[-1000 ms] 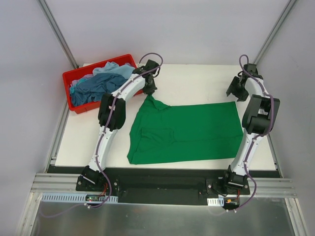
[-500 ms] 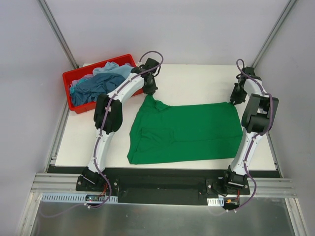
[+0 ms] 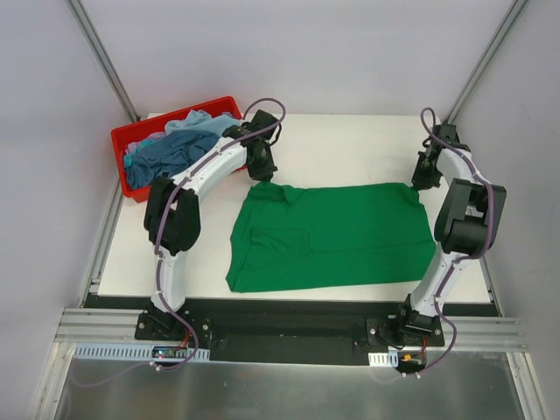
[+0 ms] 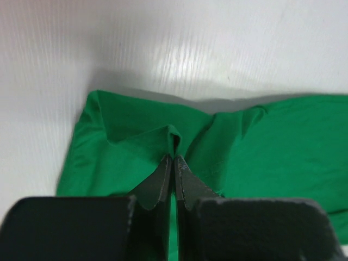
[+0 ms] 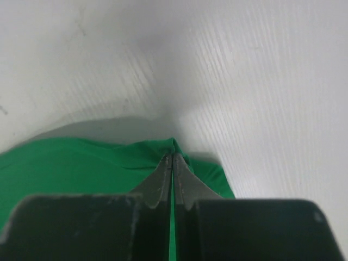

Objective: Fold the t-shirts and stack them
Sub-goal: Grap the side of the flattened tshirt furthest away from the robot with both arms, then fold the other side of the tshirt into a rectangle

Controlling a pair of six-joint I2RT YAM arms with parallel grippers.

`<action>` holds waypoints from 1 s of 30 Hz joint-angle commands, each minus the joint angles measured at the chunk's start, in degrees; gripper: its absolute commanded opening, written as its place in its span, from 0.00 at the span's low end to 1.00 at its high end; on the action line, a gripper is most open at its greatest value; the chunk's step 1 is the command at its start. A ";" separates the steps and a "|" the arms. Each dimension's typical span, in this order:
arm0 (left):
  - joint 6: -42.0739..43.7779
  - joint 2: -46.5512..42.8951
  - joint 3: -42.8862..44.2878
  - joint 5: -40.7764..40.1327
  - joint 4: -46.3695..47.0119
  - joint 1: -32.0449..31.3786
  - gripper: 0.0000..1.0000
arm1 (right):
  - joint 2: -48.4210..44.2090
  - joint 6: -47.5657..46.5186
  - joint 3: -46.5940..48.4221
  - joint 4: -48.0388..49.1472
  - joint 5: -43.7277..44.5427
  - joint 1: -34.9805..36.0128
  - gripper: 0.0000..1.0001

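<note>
Barely started, tbh. Had the green shirt lying flat on the table, stretched between both hands, near side already folded in. Pinched one far corner tight in the left hand, the other in the right hand. Left the teal and pale blue shirts heaped in the red bin just beside the left hand. Spotted nothing blocking the fold.
</note>
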 commanded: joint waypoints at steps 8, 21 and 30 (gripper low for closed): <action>-2.67 -19.73 -17.09 1.63 -1.29 -3.33 0.00 | -21.40 0.14 -14.09 4.12 2.58 0.28 0.01; -5.13 -35.56 -33.89 4.27 -1.64 -8.07 0.00 | -30.72 -0.65 -20.43 3.77 4.77 -0.24 0.01; -8.12 -40.49 -40.92 5.24 -3.93 -10.36 0.00 | -31.61 0.23 -21.75 3.34 4.77 -0.59 0.00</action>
